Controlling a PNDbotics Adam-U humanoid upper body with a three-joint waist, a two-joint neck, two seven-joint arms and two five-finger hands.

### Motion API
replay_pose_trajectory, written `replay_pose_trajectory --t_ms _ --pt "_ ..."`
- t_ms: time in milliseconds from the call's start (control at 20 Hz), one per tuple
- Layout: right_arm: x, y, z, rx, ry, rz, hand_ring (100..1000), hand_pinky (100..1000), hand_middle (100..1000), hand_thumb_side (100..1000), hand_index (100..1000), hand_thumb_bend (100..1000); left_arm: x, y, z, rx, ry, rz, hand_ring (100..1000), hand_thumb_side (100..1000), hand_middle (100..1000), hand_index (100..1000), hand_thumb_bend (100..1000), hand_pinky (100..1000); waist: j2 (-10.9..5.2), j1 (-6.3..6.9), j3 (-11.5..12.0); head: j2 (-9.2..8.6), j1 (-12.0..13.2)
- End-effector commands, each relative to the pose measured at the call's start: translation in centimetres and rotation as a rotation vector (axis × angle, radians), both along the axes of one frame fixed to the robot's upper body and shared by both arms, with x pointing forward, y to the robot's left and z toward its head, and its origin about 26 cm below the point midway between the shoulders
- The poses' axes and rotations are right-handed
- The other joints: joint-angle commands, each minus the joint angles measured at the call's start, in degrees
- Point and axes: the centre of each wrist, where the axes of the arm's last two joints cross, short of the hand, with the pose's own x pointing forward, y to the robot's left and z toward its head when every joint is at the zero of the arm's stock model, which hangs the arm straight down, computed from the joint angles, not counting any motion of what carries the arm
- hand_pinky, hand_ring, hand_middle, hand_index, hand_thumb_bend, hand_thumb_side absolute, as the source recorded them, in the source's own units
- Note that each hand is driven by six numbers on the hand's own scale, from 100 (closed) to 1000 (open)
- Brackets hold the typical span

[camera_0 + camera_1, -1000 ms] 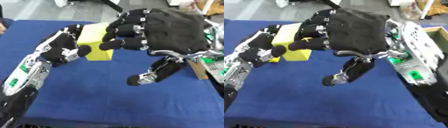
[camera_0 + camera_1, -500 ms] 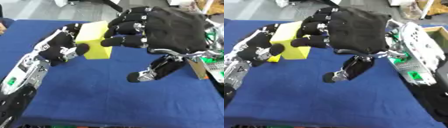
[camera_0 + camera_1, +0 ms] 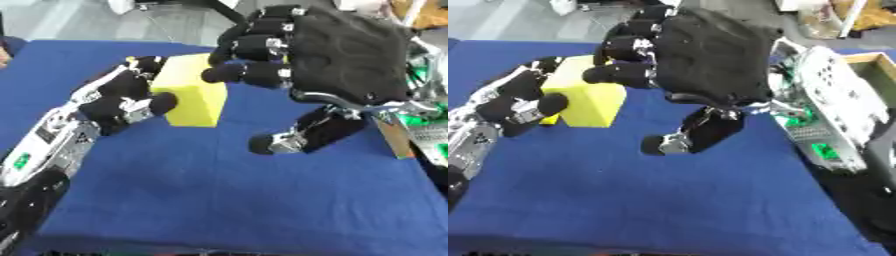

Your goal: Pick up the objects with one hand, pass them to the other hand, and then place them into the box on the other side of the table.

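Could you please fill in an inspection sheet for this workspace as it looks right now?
Surface: blue cloth covers the table.
Job's things: yellow block held upright above the cloth; wooden box at the right edge, partly in view.
Clutter: nothing seen.
Hands: left hand curled round the block; right hand over the block's top, fingers bent, thumb spread, block not yet gripped.
Cables: nothing seen.
Surroundings: grey floor beyond the far edge.

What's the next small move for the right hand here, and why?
Probably close the right hand on the yellow rectangular block. The left hand holds the block above the blue table cloth; the right hand's fingers curl over its top edge, but its thumb hangs apart below, so the handover is not yet secured.
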Motion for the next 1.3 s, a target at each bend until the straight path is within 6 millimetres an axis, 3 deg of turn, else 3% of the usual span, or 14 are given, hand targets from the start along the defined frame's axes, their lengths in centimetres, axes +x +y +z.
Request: replay_pose_trajectory --t_ms 50,1300 --pt "-0.3 0.1 0.6 0.011 -0.037 -0.026 828 757 783 434 911 503 0.1 0.4 1.0 0.037 -0.034 -0.007 664 122 557 650 407 877 -0.06 0.22 0.0 0.06 -0.1" --pt "1.5 2.2 -2.4 0.069 -0.068 -0.154 778 726 745 401 894 486 0.1 0.2 1.3 0.046 -0.037 -0.019 663 128 555 649 400 889 -0.25 0.44 0.4 0.06 -0.5"
